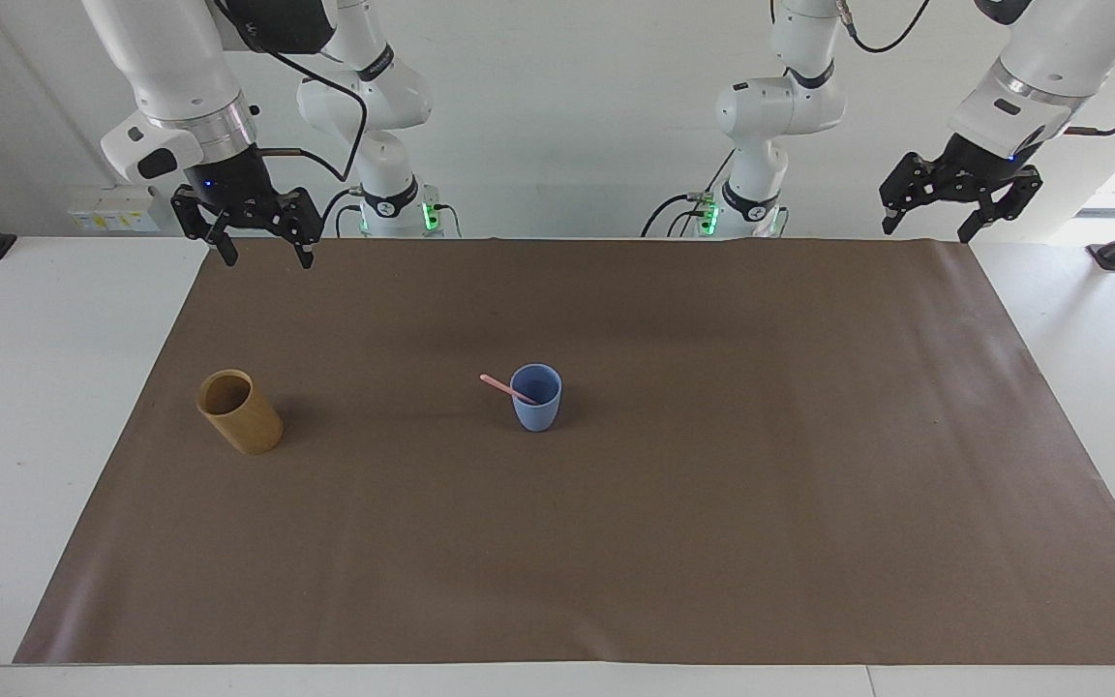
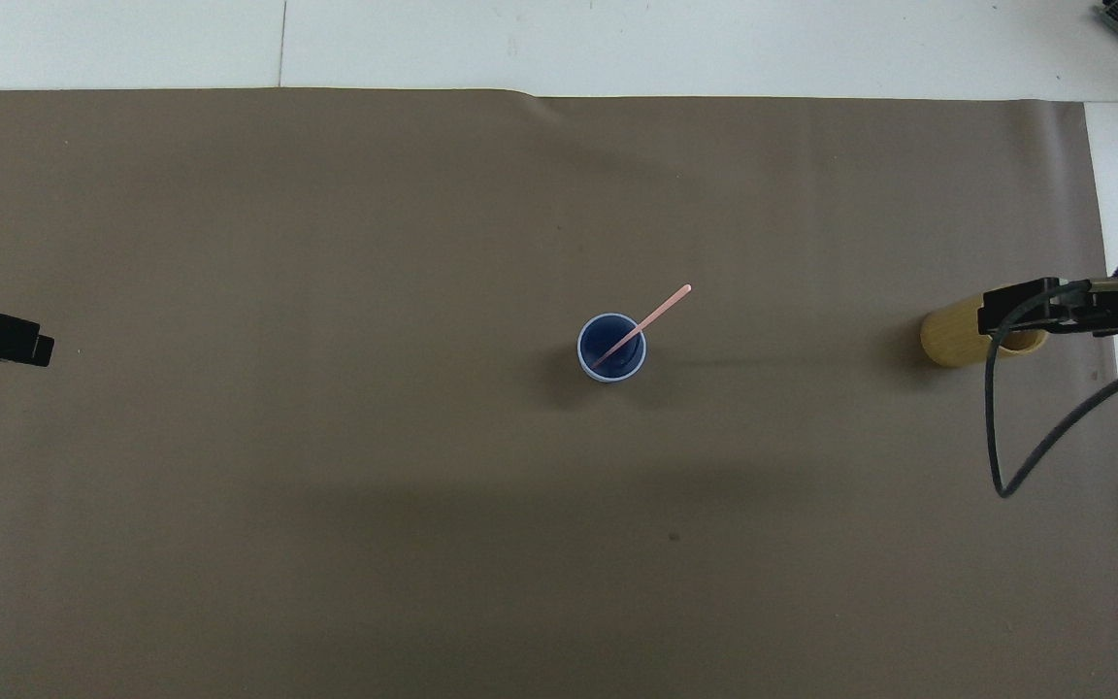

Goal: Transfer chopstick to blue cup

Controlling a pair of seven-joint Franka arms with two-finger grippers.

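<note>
A wide table (image 1: 35, 407) was seen covered by a brown mat (image 1: 712, 503). Near the middle of the mat a blue cup (image 1: 536, 398) stood upright, and one pink chopstick (image 1: 507, 389) was propped inside it, its lower end in the cup and its upper end slanting out over the rim toward the right arm's end of the table. A tan cup (image 1: 239, 411) stood upright on the mat near that same end, its mouth turned up. The right gripper (image 1: 261, 252) was held in the air over the mat toward the right arm's end, with its fingers spread apart and nothing between them; the tan cup was below it, and the blue cup was well apart from it, toward the table's middle. In the overhead view this gripper (image 2: 1015, 320) was seen overlapping the tan cup's (image 2: 947, 342) mouth, though the facing view showed it well above the cup and not touching it. The left gripper (image 1: 959, 208) was parked, waiting, in the air over the mat toward the left arm's end, its fingers likewise spread and empty; both cups and the chopstick (image 2: 644, 324) were well apart from it.
</note>
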